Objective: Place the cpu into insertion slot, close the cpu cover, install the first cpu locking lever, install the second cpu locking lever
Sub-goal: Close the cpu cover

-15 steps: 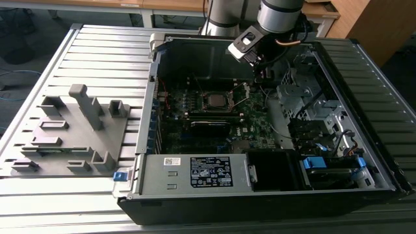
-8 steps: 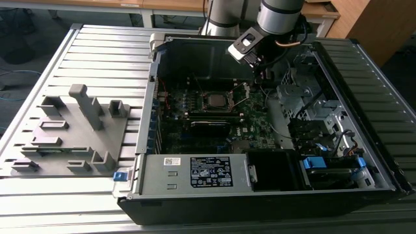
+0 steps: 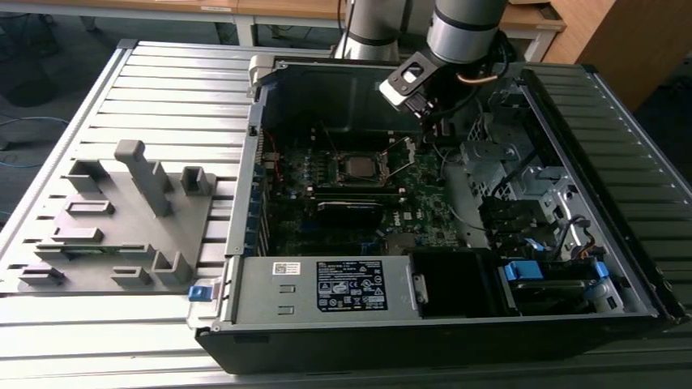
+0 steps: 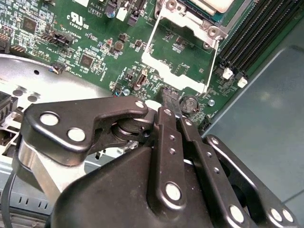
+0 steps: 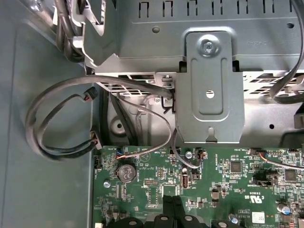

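Observation:
The cpu (image 3: 355,166) lies flat in its socket on the green motherboard; in the second wrist view its pale metal face (image 4: 213,4) sits at the picture's edge. The cpu cover (image 3: 403,154), a silvery frame with a square cut-out, stands swung open on the socket side toward the exterior view's right. In the second wrist view the cpu cover (image 4: 183,78) shows bare board through its cut-out. My gripper (image 4: 170,100) is shut with nothing between its fingers, its tip just outside the cover's free edge. In the first wrist view my gripper (image 5: 172,204) hangs over the board's edge.
Memory slots (image 4: 256,38) run beside the socket. A coin battery (image 5: 126,173) lies near the fingertips. Looped cables (image 5: 71,118) and a metal bracket (image 5: 209,90) stand past the board edge. A grey fixture (image 3: 119,219) sits outside the case, the power supply (image 3: 324,284) at the front.

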Controlling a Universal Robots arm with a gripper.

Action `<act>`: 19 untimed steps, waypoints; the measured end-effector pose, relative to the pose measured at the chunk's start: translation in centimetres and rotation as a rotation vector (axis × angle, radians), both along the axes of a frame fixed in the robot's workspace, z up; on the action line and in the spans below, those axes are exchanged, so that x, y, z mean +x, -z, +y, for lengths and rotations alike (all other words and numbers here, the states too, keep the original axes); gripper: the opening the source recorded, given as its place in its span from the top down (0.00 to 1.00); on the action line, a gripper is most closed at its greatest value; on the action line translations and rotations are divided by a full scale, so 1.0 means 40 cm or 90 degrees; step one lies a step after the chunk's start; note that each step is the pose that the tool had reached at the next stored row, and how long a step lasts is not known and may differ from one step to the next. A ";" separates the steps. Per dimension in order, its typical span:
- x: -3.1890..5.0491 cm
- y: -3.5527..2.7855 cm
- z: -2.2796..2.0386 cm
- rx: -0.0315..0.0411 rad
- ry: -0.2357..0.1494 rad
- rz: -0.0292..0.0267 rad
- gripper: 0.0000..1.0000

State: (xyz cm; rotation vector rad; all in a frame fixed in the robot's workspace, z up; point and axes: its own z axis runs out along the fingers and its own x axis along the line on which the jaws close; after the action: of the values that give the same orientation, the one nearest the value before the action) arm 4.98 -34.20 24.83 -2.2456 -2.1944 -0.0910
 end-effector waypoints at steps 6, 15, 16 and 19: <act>0.000 0.015 0.000 -0.0021 0.000 0.0000 0.89; -0.007 0.018 0.000 -0.0022 0.000 0.0000 0.89; -0.011 0.019 0.000 -0.0021 0.000 0.0000 0.89; -0.031 0.020 0.000 -0.0023 0.001 -0.0004 0.89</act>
State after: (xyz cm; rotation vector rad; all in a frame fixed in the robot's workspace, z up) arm 3.76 -34.20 24.03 -2.2487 -2.1958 -0.0879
